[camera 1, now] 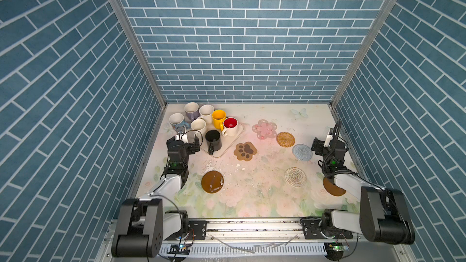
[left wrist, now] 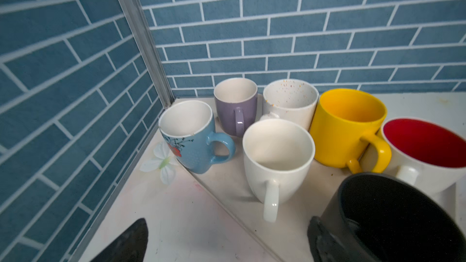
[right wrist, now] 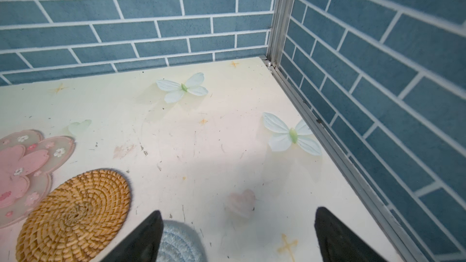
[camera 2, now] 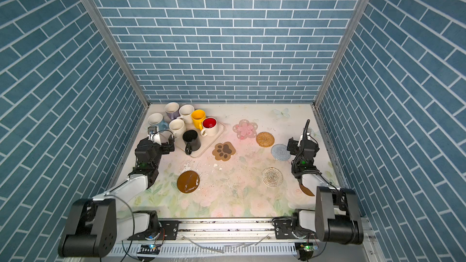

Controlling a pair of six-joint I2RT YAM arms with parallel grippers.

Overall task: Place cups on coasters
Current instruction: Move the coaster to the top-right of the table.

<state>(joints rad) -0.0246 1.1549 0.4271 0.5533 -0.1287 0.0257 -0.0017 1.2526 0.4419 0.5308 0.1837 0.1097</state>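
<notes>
Seven cups cluster at the back left: lavender [camera 1: 191,111], speckled cream [camera 1: 206,113], yellow [camera 1: 219,118], white with red inside [camera 1: 230,126], light blue [camera 1: 176,120], cream [left wrist: 277,157] and black [camera 1: 213,139]. My left gripper [left wrist: 224,240] is open just in front of them, one finger [left wrist: 319,238] beside the black cup. The coasters lie bare: pink flower [camera 1: 264,129], rattan [camera 1: 285,139], blue woven [camera 1: 302,151], paw-print [camera 1: 245,151], whitish spiral [camera 1: 295,176], brown disc [camera 1: 212,181], and another disc [camera 1: 332,189] half under my right arm. My right gripper [right wrist: 237,235] is open over the blue coaster's [right wrist: 181,243] edge.
A cream rectangular tray [camera 1: 227,147] holds most of the cups. Blue brick walls close in the left, back and right sides; the cups stand near the back left corner. Small white crumbs [camera 1: 238,165] lie mid-table.
</notes>
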